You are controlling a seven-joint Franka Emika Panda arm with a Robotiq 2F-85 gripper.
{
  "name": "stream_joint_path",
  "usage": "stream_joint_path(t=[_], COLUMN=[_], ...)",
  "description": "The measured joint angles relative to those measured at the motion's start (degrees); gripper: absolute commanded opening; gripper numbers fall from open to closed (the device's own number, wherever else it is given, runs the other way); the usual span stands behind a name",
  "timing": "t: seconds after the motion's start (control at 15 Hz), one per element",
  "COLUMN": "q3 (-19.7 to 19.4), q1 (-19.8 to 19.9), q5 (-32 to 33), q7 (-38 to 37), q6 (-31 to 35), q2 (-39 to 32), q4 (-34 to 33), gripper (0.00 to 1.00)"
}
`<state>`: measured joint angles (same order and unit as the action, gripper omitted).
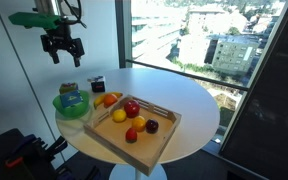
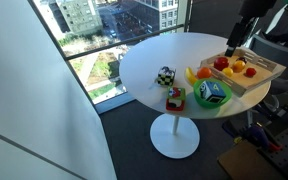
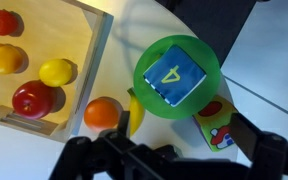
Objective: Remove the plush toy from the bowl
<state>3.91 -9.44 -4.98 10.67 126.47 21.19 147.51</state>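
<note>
The plush toy (image 3: 177,72) is a blue soft cube with a yellow "4" on top. It lies inside the round green bowl (image 3: 206,50), and both show in both exterior views: the toy (image 1: 72,98) (image 2: 212,91) and the bowl (image 1: 70,110) (image 2: 210,104). My gripper (image 1: 62,48) hangs high above the bowl, open and empty. In the wrist view its dark fingers (image 3: 174,158) frame the bottom edge, with the bowl straight below. In an exterior view the gripper (image 2: 236,38) is at the top right.
A wooden tray (image 1: 156,140) (image 2: 269,72) (image 3: 96,55) with several fruits sits beside the bowl. An orange (image 3: 102,112) and a banana (image 3: 136,114) lie between them. A colourful small box (image 3: 219,125) (image 2: 174,98) and a black box (image 1: 96,84) are nearby on the round white table (image 1: 189,100).
</note>
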Motion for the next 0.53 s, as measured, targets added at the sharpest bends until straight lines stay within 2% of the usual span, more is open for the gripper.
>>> stream_joint_path(t=[0.53], q3=[2.9], q1=[-0.4], q5=[3.3], q7=[0.1], q6=[3.5], q2=[-6.6], q4=[1.2], gripper=[1.00])
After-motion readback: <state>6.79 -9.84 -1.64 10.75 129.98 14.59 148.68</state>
